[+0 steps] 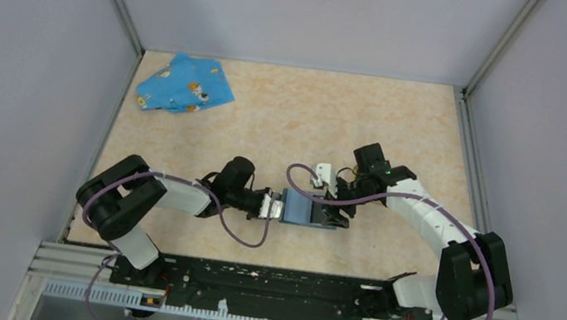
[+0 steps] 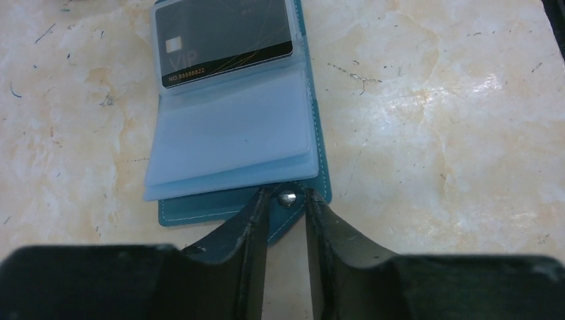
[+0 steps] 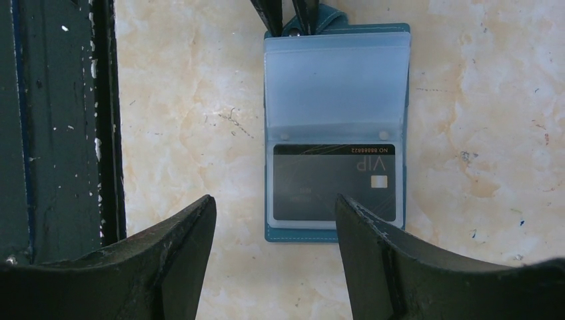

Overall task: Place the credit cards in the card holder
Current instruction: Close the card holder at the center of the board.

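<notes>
A blue card holder (image 1: pixel 310 211) lies open and flat on the table, its clear sleeves (image 2: pixel 233 127) facing up. One black VIP credit card (image 2: pixel 223 40) sits inside a sleeve on the half nearer my right arm (image 3: pixel 333 183). My left gripper (image 2: pixel 288 195) is at the holder's left end. Its jaws are narrowed but apart, with the blue snap tab (image 2: pixel 288 199) between the fingertips. In the top view that left gripper (image 1: pixel 280 208) touches the holder's edge. My right gripper (image 3: pixel 274 200) stands wide open above the holder's card end, with nothing held.
A blue patterned cloth (image 1: pixel 186 85) lies crumpled at the far left corner. The black mounting rail (image 1: pixel 272 280) runs along the near edge, and it also shows at the left of the right wrist view (image 3: pixel 60 127). Grey walls close in three sides.
</notes>
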`<state>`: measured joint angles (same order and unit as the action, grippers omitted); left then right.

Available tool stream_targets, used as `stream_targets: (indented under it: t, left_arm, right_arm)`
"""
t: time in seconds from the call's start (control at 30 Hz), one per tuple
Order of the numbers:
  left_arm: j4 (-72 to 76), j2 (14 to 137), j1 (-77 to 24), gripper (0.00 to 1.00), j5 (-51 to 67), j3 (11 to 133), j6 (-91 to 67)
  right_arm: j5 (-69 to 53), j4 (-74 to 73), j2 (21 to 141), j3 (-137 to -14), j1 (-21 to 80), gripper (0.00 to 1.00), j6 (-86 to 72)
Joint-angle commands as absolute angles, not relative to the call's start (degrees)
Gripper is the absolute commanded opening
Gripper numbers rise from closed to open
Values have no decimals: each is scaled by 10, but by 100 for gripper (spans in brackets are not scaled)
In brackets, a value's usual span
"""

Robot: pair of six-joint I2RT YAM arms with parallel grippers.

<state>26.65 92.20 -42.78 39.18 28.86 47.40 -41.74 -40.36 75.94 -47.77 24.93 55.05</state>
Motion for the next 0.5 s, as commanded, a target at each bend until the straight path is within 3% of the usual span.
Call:
stream_targets:
  t: [0.0, 0.2, 0.47]
  left_arm:
    - [216, 939, -432, 28, 409, 302, 492]
    - [214, 911, -432, 12, 408, 297, 467]
    - [244, 850, -432, 4, 412, 260, 404]
  right_arm:
    - [-438, -405, 739, -496, 242, 66, 558]
    - [-422, -389, 740, -494, 231, 66, 534]
    - [-422, -369, 738, -488, 217, 66, 510]
